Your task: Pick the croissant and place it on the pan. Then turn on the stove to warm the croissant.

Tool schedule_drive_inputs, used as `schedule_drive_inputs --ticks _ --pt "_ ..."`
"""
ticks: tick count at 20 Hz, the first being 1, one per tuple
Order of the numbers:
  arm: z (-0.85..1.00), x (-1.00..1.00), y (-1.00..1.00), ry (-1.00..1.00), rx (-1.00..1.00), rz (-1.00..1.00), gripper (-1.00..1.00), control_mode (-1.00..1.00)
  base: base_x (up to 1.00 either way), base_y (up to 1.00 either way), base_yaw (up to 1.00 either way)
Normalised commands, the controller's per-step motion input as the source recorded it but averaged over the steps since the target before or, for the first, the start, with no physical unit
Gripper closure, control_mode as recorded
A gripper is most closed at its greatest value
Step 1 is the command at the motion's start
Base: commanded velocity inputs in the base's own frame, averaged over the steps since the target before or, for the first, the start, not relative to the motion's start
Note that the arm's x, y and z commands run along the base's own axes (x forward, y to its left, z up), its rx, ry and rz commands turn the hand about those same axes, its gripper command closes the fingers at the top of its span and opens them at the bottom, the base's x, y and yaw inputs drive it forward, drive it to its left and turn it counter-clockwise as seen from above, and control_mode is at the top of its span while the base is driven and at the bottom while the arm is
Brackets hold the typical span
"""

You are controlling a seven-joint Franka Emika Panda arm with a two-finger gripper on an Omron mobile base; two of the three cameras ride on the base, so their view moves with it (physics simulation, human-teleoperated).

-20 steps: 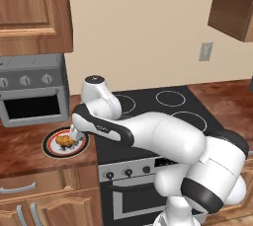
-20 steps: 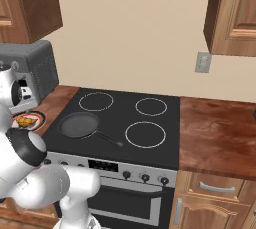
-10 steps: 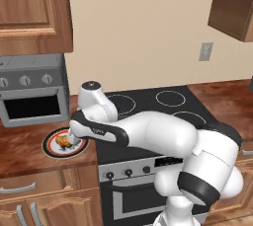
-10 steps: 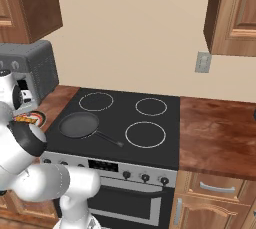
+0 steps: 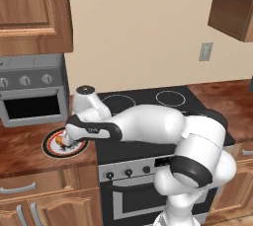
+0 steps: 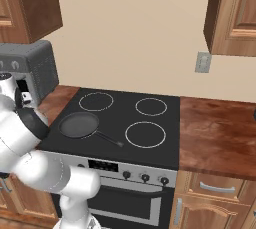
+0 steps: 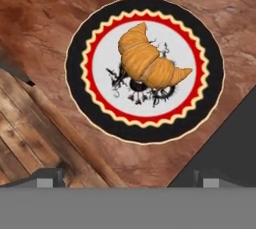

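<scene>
— Looking down from the hand, what lies under the two-finger gripper [image 7: 125, 177]?

— A small golden-orange curved croissant [image 7: 149, 62], resting near the middle of a round white plate [image 7: 102, 53] with a zigzag red band and a black rim. The plate sits on the reddish-brown wooden counter [image 7: 55, 13]. The jaws stand wide apart, one dark fingertip [image 7: 46, 177] at each lower side, and nothing is between them.

— And from the base cameras?

— In the left base view the white arm reaches left over the counter, its hand above the plate [image 5: 51, 145], where a bit of the croissant [image 5: 60, 141] peeks out. That plate is just left of the black-topped stove [image 5: 143, 102] with white ring burners and a silver knob panel.

— Where is the pan?

— The round dark grey frying pan [image 6: 79, 124] with its thin black handle sits on the stove's near-left burner in the right base view, well apart from the croissant. A grey toaster oven [image 5: 29, 92] stands on the counter behind the plate.
</scene>
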Motion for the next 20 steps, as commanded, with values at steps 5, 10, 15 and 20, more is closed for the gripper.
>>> schedule_drive_inputs --ticks 5,10,15,20 --pt "-0.13 0.29 0.20 0.00 0.00 0.00 -1.00 -1.00 0.00 0.00 0.00" --pt "-0.14 0.36 0.22 0.00 0.00 0.00 -1.00 -1.00 0.00 0.00 0.00" --pt "-0.21 0.36 0.25 0.00 0.00 0.00 -1.00 -1.00 0.00 0.00 0.00" --pt "-0.23 0.33 0.25 0.00 0.00 0.00 -1.00 -1.00 0.00 0.00 0.00"
